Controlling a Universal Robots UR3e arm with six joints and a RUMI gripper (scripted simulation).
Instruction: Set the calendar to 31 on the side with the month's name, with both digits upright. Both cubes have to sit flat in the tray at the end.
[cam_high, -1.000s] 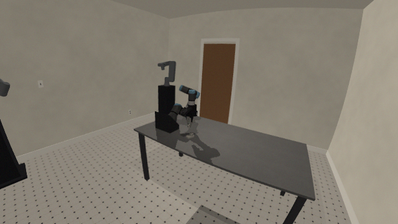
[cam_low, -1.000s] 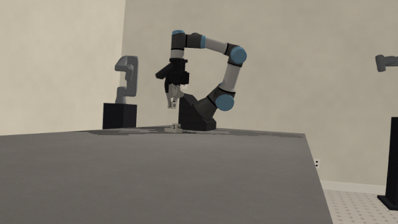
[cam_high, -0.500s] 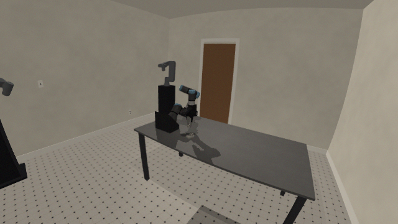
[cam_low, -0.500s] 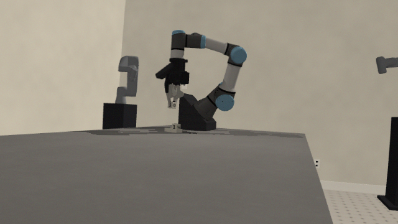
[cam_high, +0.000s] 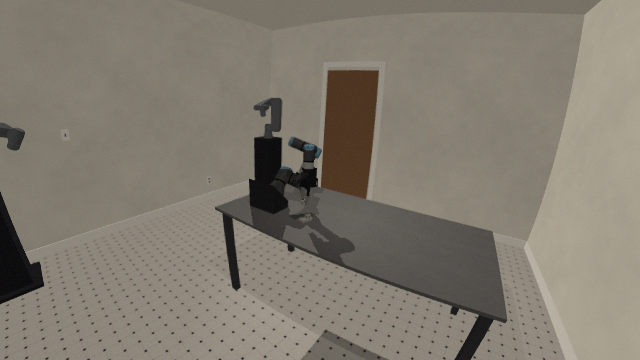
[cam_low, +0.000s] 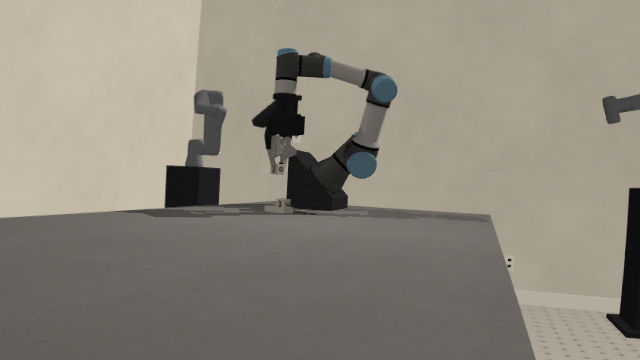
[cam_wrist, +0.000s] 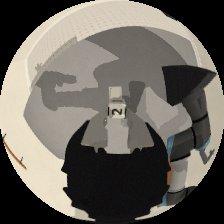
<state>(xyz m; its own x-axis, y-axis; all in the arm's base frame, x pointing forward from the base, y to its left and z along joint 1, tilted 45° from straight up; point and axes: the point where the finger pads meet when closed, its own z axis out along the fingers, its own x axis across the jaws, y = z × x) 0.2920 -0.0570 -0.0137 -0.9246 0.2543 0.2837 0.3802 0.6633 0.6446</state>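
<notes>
My gripper (cam_low: 278, 167) hangs well above the table near the arm's base, shut on a small pale calendar cube (cam_low: 280, 170). In the wrist view the cube (cam_wrist: 117, 111) sits between the fingertips and shows a dark digit that looks like a 2. Below it the pale calendar tray (cam_low: 280, 208) rests on the dark table with the other cube in it, which shows a 1 toward the exterior camera. In the top view the tray (cam_high: 303, 218) is a small pale shape under the gripper (cam_high: 304, 198). The month name side is too small to read.
The arm's black base block (cam_low: 315, 192) stands right behind the tray. A second black pedestal with a grey camera arm (cam_low: 192, 185) stands at the back left. The table's far edge lies just behind them.
</notes>
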